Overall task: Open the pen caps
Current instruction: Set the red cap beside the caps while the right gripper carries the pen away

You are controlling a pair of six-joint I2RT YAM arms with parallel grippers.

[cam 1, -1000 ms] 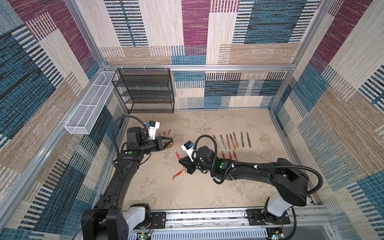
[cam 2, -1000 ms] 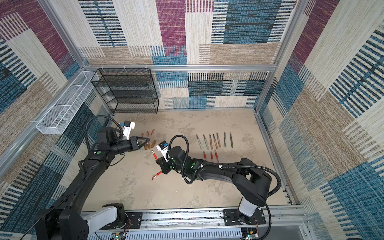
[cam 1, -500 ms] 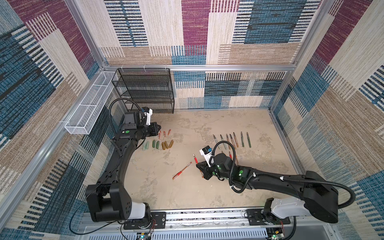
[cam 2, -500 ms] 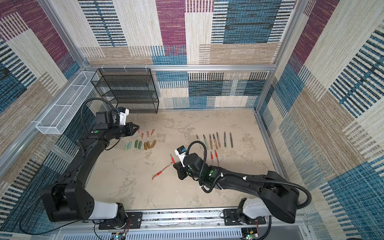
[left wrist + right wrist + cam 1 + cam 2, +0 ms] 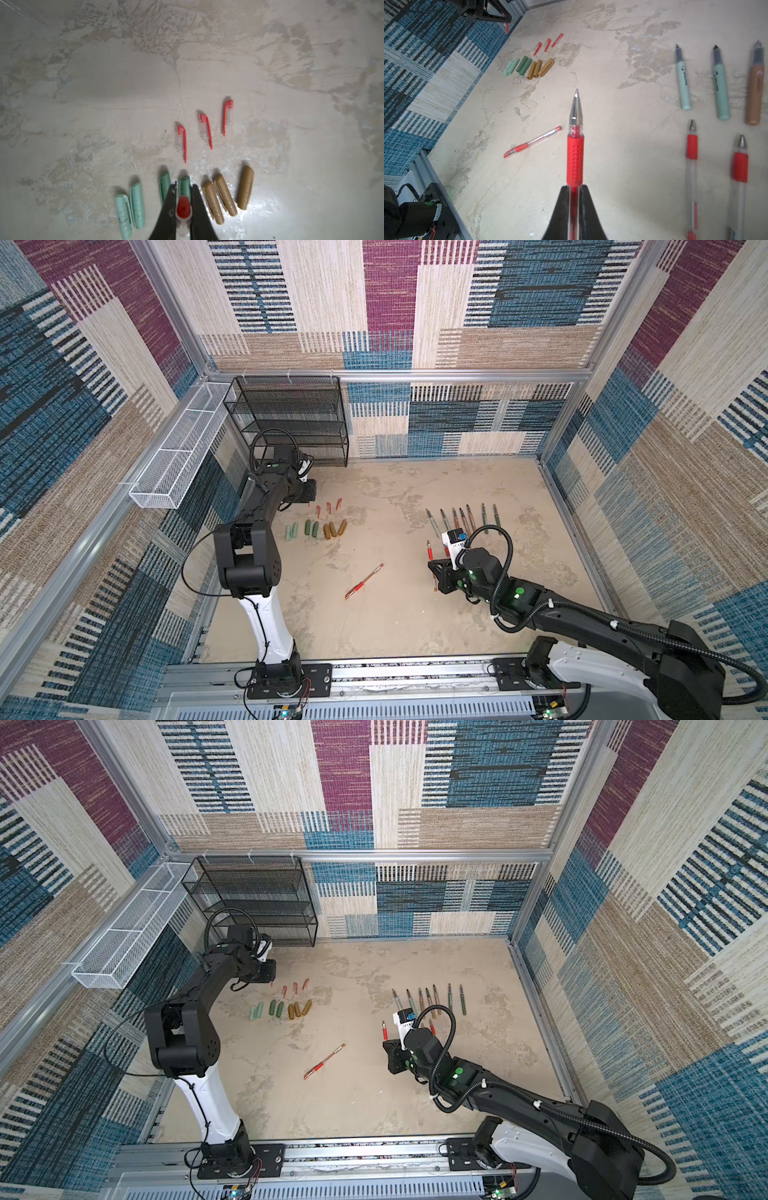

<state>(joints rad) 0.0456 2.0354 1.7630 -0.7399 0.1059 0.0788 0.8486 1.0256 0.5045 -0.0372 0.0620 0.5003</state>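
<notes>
Red cap pinched in left gripper.

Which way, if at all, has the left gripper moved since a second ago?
Yes. The left gripper has pulled back toward the black wire shelf, away from the middle of the table.

Walls all round: woven patchwork panels, blue/maroon/beige, set in alu frame. Black mesh shelf rack stands just behind left pincer, against back wall; white wire basket hangs on side wall, further out from pincer. Floor beneath pincer: beige, mottled w/ worn grey-brown patches. Light even, shadows soft.
</notes>
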